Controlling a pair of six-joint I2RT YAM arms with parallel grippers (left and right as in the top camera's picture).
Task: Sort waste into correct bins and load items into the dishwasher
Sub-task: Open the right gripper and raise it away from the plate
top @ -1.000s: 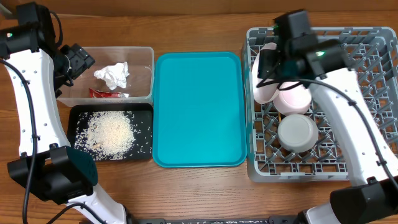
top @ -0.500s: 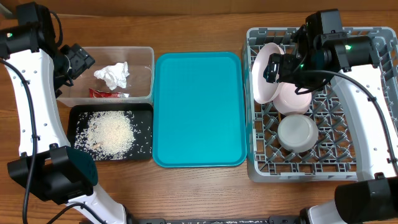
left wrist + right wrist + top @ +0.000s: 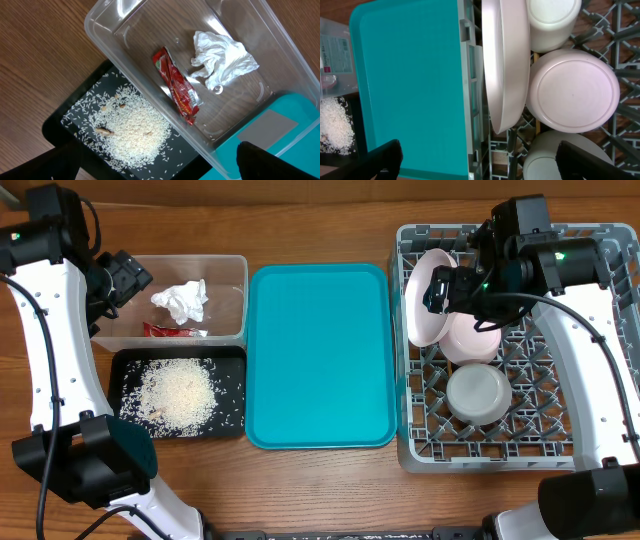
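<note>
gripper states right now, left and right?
Left gripper: open, holding nothing.
Right gripper: open, holding nothing.

A brown wooden table carries a clear rectangular plastic tub upper left, a black rectangular tray just below it, a flat teal tray centre, and a grey latticed plastic dish rack right.
</note>
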